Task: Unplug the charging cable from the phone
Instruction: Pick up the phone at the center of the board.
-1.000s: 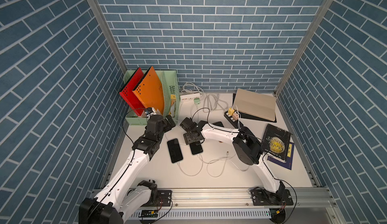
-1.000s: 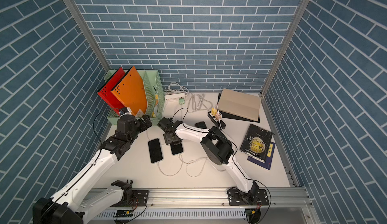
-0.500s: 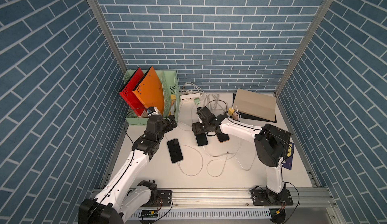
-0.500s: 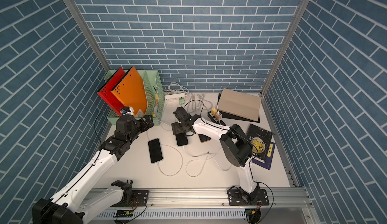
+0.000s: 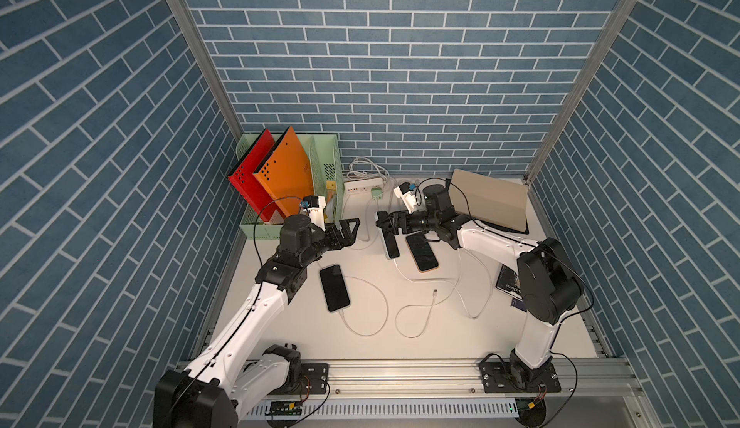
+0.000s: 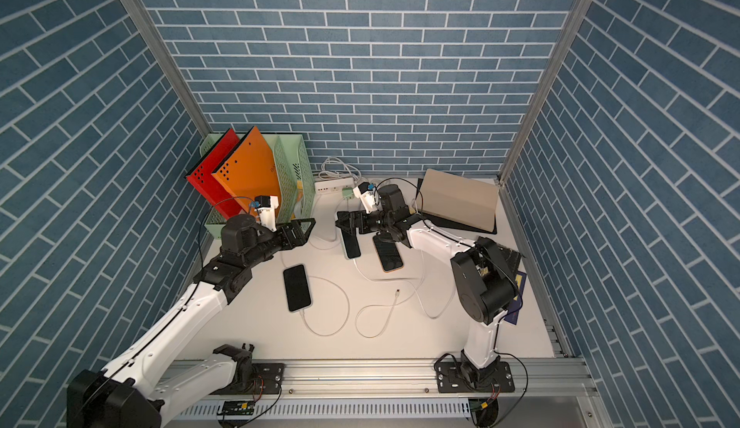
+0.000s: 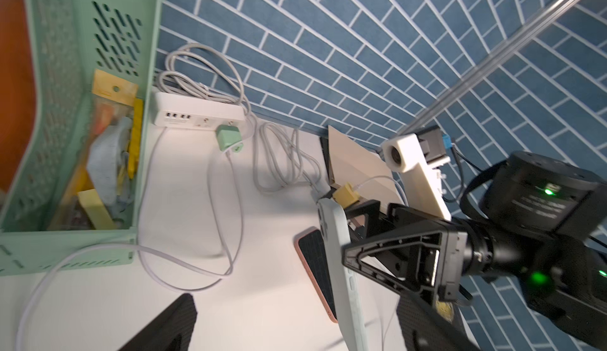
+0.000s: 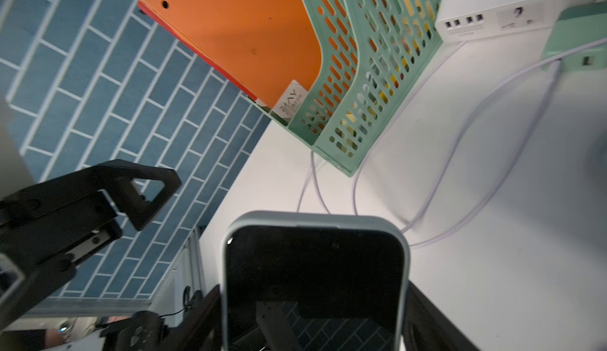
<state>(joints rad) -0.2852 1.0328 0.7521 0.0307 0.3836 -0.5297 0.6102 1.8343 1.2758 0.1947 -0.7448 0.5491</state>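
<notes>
My right gripper is shut on the upper end of a phone in a pale grey case, held tilted above the table. In the right wrist view its dark screen fills the space between my fingers. A white charging cable leaves the phone's lower end. My left gripper hangs open just left of the phone, with nothing in it. The left wrist view shows the phone edge-on in the right gripper.
A black phone with its own cable lies front left, and an orange-cased phone lies under the right arm. A loose cable end rests mid-table. At the back stand a green file rack, a power strip and a tan notebook.
The right gripper has carried the grey-cased phone from the middle of the table toward the back and raised it. The left gripper has stayed open, shifting slightly toward the phone.
</notes>
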